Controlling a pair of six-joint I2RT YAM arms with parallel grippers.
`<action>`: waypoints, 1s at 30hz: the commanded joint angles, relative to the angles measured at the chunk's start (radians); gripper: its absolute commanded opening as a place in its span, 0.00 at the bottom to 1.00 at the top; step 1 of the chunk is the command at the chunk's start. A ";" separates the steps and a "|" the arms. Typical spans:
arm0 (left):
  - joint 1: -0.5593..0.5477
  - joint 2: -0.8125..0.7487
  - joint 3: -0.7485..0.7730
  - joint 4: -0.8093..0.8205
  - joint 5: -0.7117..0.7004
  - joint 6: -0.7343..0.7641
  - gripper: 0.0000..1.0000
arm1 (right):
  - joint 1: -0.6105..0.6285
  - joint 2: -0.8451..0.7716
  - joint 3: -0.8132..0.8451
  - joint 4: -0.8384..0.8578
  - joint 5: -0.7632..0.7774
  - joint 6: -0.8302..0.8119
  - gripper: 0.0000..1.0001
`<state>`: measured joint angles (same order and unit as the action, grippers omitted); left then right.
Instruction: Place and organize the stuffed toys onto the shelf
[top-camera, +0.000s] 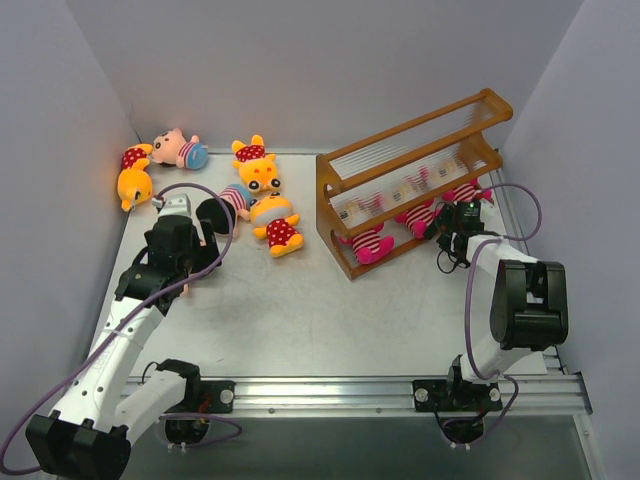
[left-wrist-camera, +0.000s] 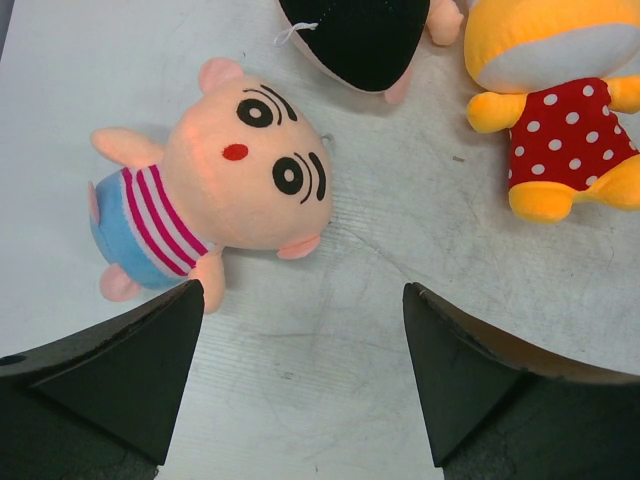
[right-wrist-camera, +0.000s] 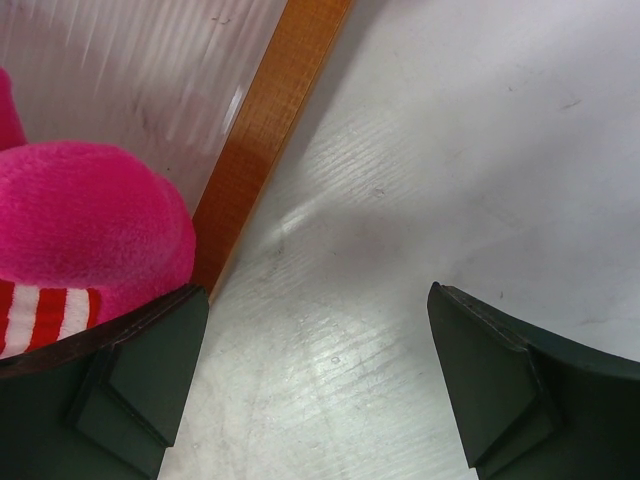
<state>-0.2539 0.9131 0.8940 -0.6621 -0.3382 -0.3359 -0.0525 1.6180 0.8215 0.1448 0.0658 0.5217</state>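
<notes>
Shelf (top-camera: 415, 150) at the back right of the table (top-camera: 330, 320), set on a slant. 3 pink toys (top-camera: 418, 215) sitting in a row on its low step, feet poking out front, so the top steps are free for more. At least 5 loose toys (top-camera: 257, 170) lying at the back left, well apart from the shelf, waiting for a lift.

Left claw (left-wrist-camera: 302, 300) wide open, holding nothing. Hanging well above the table, with a boy (left-wrist-camera: 215, 200) lying face up just past 1 finger, not yet between the 2. A bear (left-wrist-camera: 565, 130) near on the other side. Looks lined up to reach on and pinch the boy next. Open wide, likely because his head is big and round. Might bump the bear if off to the side.

Right claw (right-wrist-camera: 318, 295) wide open too, empty, low by the shelf's front edge, 1 pink foot just beside a finger. Nothing to hold there now.
</notes>
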 joint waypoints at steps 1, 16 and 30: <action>-0.004 -0.006 0.005 0.038 -0.016 0.006 0.89 | 0.003 0.017 0.038 0.018 -0.003 -0.009 0.97; -0.002 -0.014 0.003 0.038 -0.012 0.006 0.89 | -0.007 -0.075 0.033 -0.060 0.023 -0.022 0.98; -0.024 -0.036 0.002 0.041 -0.019 0.006 0.89 | -0.217 -0.187 0.067 -0.102 0.123 0.017 0.97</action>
<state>-0.2703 0.8936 0.8936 -0.6617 -0.3389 -0.3359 -0.2249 1.4490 0.8474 0.0418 0.1341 0.5167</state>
